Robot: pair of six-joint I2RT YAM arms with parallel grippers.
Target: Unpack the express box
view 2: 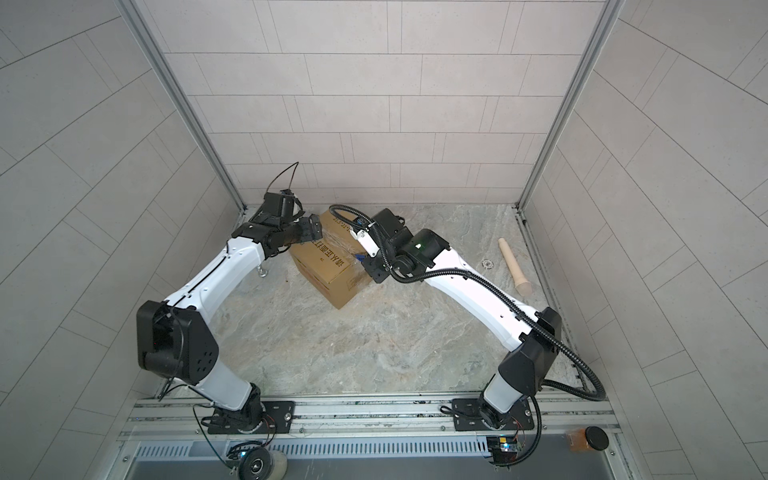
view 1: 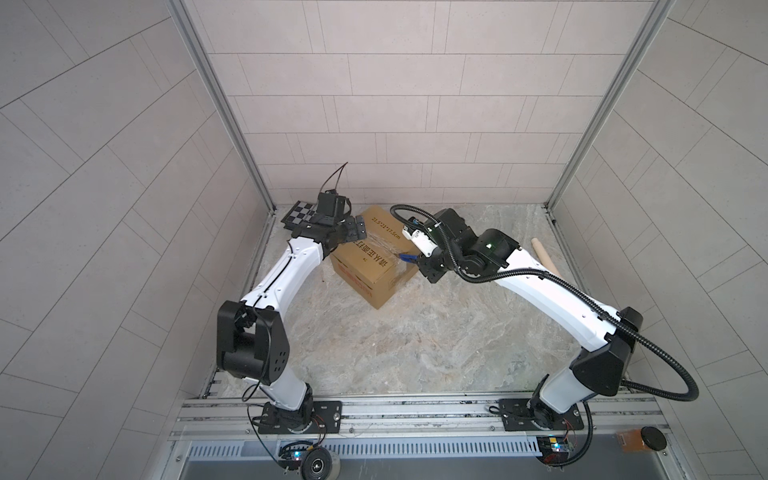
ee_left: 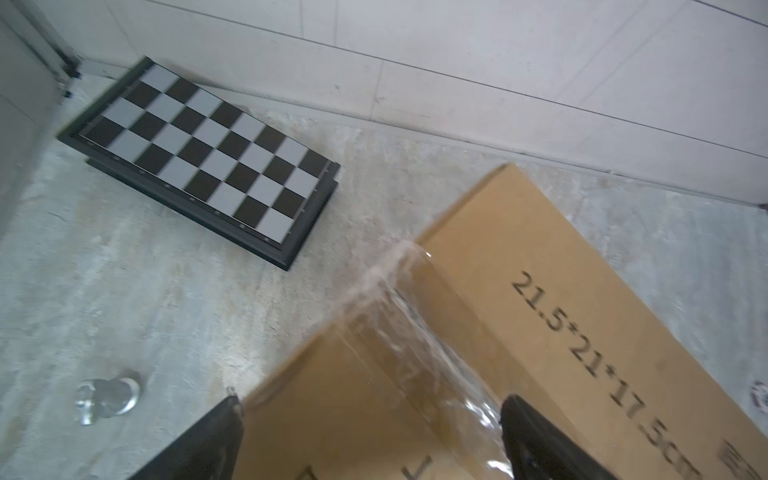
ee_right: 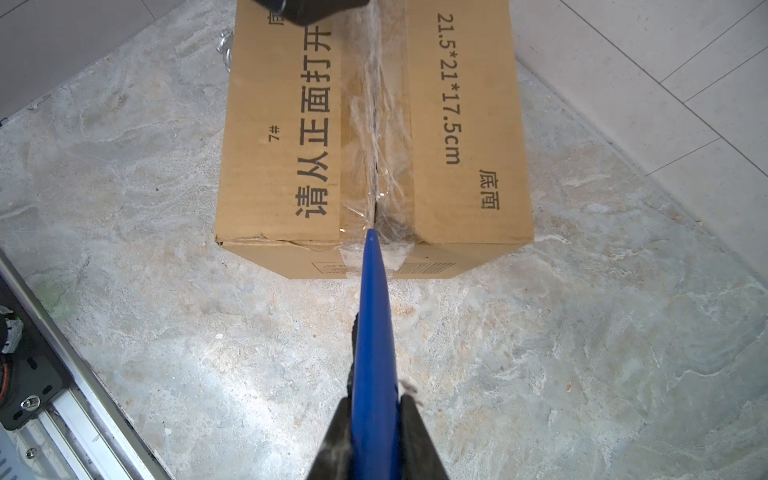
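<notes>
Box (view 1: 371,259) sits on the counter (view 1: 415,340) just above centre in both top views, its seam taped. Left end effector (view 1: 355,232) hangs wide open over the box's upper-left edge. Right end effector (ee_right: 376,401) is clamped on a blue tool (ee_right: 374,316), whose tip meets the seam's right end.

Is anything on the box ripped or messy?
Yes. The clear tape along the top seam of the express box is crinkled and shredded, and the seam gapes open near the tip of the blue tool. The cardboard edge there looks slightly torn.
</notes>
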